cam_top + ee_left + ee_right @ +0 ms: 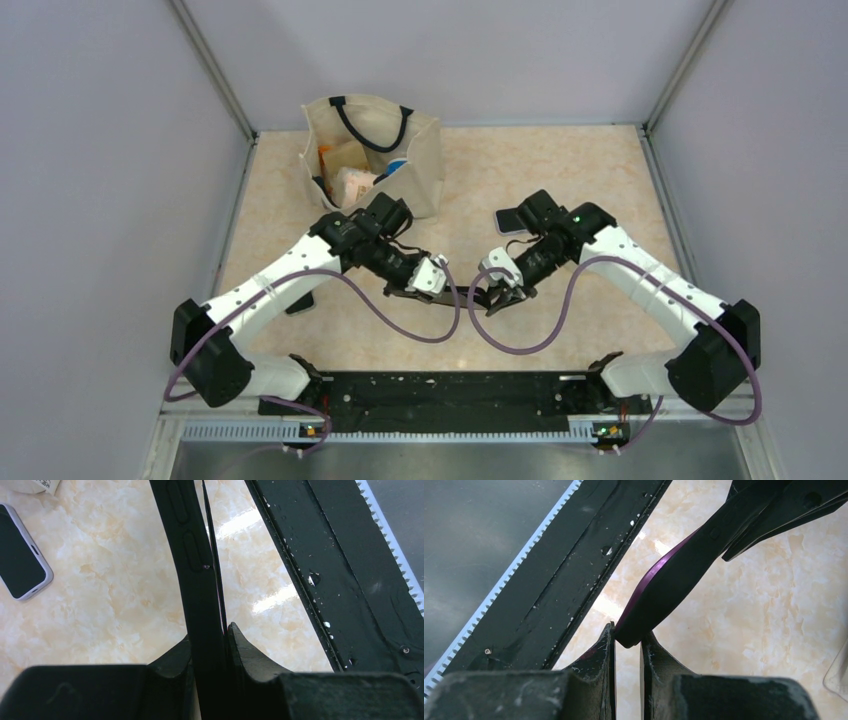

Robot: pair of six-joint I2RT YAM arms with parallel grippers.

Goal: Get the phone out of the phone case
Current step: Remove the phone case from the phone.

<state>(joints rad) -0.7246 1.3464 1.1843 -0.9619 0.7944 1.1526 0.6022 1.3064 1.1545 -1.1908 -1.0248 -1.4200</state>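
Observation:
The black phone case, seen edge-on with its side buttons, stands clamped between the fingers of my left gripper. A thin dark edge runs along its right side; I cannot tell whether that is the phone. In the top view it hangs above the table between my left gripper and my right gripper. My right gripper pinches a bent dark corner of the phone case, which shows a purple rim. The left gripper holds its far end.
A second phone in a pale case lies on the table by the right arm, and it also shows as the pale-cased phone in the left wrist view. A cream tote bag with goods stands at the back. A dark flat object lies under the left arm. The black base rail runs along the near edge.

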